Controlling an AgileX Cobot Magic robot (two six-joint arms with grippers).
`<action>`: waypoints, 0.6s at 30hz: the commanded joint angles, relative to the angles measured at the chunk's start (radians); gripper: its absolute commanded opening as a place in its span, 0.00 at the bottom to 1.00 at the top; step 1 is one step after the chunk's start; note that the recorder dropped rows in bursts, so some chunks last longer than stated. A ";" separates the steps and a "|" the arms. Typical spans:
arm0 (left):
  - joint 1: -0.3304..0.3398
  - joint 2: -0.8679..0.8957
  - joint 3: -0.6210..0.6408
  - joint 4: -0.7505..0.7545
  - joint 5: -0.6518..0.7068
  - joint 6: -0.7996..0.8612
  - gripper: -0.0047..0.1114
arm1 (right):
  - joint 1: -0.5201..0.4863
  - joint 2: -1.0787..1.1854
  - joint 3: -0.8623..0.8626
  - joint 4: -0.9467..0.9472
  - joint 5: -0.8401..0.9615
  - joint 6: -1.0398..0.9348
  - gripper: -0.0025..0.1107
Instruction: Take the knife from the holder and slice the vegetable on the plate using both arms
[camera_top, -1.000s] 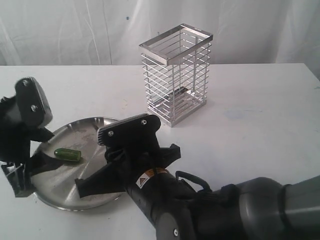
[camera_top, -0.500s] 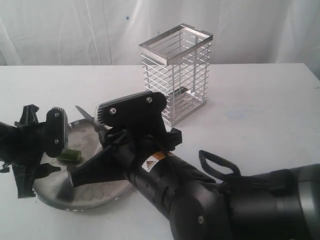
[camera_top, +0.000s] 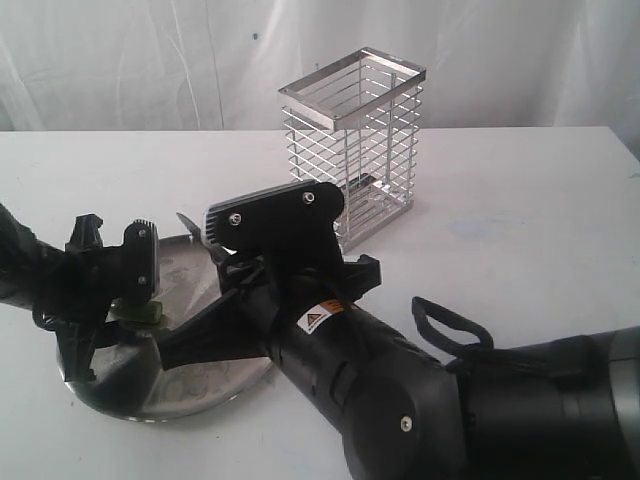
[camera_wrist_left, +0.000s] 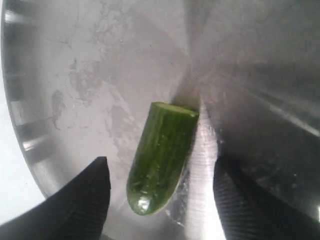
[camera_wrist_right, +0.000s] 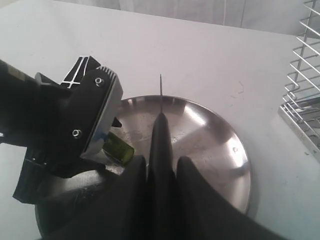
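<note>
The dark green vegetable (camera_wrist_left: 161, 155) lies on the scuffed silver plate (camera_wrist_left: 100, 60). The left gripper (camera_wrist_left: 160, 172) stands wide, its black fingers (camera_wrist_left: 87, 200) flanking the vegetable's rounded end without touching it.

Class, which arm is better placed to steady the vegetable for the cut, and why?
The left: the left gripper stands open astride the vegetable on the plate, one finger either side, while the right gripper is shut on the knife.
</note>
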 joint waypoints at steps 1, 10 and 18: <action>-0.006 0.026 0.000 -0.016 0.012 -0.030 0.53 | -0.011 -0.013 -0.003 0.005 -0.021 -0.012 0.02; -0.006 0.032 0.000 -0.016 0.021 -0.067 0.09 | -0.011 -0.028 -0.003 0.005 -0.023 -0.012 0.02; -0.006 -0.034 -0.001 -0.136 0.053 -0.247 0.04 | -0.011 -0.056 -0.003 0.063 -0.010 -0.054 0.02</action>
